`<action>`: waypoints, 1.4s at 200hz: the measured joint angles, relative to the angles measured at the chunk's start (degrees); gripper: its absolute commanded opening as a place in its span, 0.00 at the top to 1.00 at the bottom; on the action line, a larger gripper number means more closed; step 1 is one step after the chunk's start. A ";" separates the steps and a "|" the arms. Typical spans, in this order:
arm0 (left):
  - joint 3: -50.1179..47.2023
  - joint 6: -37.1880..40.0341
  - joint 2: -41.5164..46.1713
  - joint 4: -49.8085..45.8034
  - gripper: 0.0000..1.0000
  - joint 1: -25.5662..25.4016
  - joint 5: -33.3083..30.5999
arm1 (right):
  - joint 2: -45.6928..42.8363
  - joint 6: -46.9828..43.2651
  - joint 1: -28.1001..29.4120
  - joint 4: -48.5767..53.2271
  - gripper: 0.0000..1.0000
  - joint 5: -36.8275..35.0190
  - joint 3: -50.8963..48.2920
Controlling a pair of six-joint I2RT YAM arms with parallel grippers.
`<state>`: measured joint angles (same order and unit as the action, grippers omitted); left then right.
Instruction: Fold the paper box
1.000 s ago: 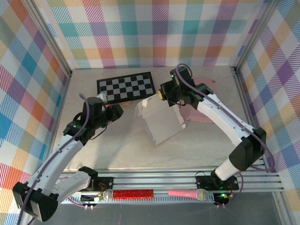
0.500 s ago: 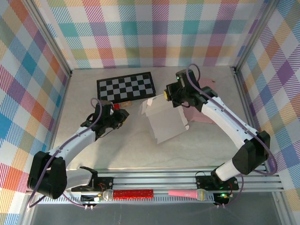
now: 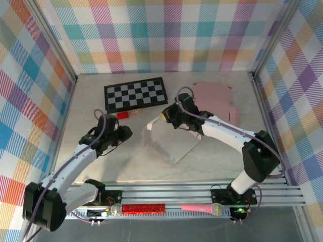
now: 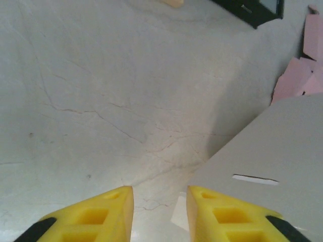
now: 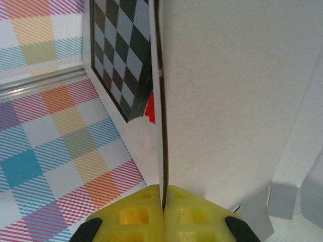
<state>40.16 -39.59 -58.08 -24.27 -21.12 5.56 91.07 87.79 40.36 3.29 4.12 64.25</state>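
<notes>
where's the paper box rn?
Top view: paper box sits mid-table, in front of the checkerboard, raised edge pinched by the right gripper, left gripper just left of it.

White arms (image 3: 70, 169) with black joints (image 3: 260, 159) carried looping purple cables (image 3: 184, 91); the left tool (image 4: 159, 194) and right tool (image 5: 163, 191) had yellow fingers (image 4: 96, 217) with moulded pockets.

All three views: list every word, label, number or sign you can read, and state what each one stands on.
None: no readable text, number or logo in these pictures.
paper box: blank white card, one cut slot, no print.
checkerboard: dark and light squares, no letters or numbers.
pink sheets: plain, unprinted.
two microphones at the rail: any marking too small to read.
</notes>
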 measured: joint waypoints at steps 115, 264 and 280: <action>22.25 32.74 -15.80 -10.10 0.30 -32.44 -38.07 | 3.85 1.40 0.59 13.44 1.00 0.66 9.70; 21.00 44.13 -21.18 -5.81 0.39 -32.46 -39.50 | 3.96 2.82 0.48 16.17 1.00 1.55 9.81; 20.87 44.54 -21.62 -6.14 0.47 -32.46 -41.22 | 3.96 2.82 0.48 16.52 1.00 1.53 9.81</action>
<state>61.04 4.95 -79.70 -30.41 -53.58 -35.66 95.02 90.61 40.84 19.81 5.65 74.06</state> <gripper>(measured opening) 0.588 0.046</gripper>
